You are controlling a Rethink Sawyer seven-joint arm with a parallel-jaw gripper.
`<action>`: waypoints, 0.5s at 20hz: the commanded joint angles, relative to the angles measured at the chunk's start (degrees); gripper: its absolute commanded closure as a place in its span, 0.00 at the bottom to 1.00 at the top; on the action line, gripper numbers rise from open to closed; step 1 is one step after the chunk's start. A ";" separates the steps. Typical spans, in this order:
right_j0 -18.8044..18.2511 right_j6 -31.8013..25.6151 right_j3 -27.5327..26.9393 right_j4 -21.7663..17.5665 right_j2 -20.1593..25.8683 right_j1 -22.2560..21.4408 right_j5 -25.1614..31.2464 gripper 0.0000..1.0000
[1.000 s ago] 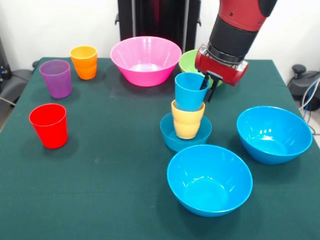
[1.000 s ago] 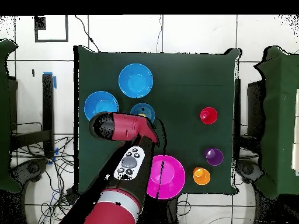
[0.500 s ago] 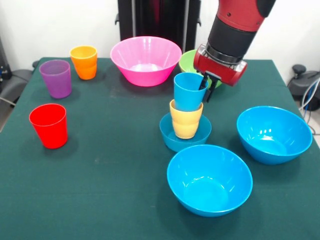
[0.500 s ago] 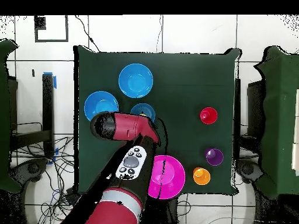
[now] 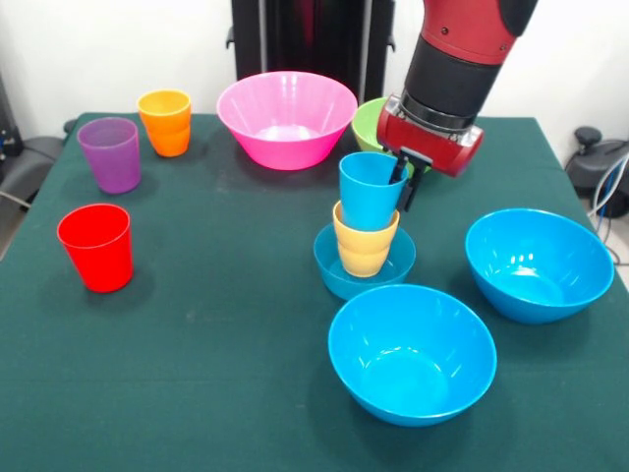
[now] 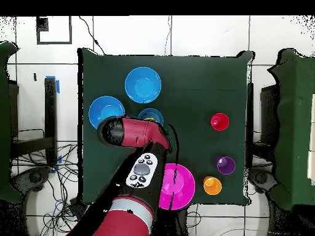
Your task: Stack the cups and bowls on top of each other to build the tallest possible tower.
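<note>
The claw (image 5: 401,182) was closed over the far rim of the light blue cup (image 5: 370,189), one dark finger inside the cup and the other outside its wall. That cup sat tilted in the mouth of the yellow-orange cup (image 5: 365,246), which stood in the small blue bowl (image 5: 334,270); these three made the tower, near the middle of the bench (image 5: 197,374). From overhead the arm (image 6: 132,132) covered most of the tower, leaving only an edge of the small bowl showing. A large blue bowl (image 5: 412,352) lay just in front of the tower, and a second one (image 5: 539,264) lay to its right, both upright and apart from it. The pink bowl (image 5: 286,118) stood at the far side, with the green bowl (image 5: 371,120) beside it, partly hidden behind the arm. The orange cup (image 5: 165,122), purple cup (image 5: 109,153) and red cup (image 5: 95,246) stood well apart at the left. The bench was covered in dark green cloth, and the floor (image 6: 203,37) around it had pale tiles with cables trailing over them.
</note>
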 commanded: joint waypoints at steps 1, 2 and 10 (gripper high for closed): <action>-0.64 5.18 0.73 -0.69 7.10 1.74 -2.39 1.00; -0.54 5.32 0.74 -0.64 6.98 1.72 -2.28 1.00; -0.38 5.33 0.27 -0.55 6.81 1.78 -1.52 1.00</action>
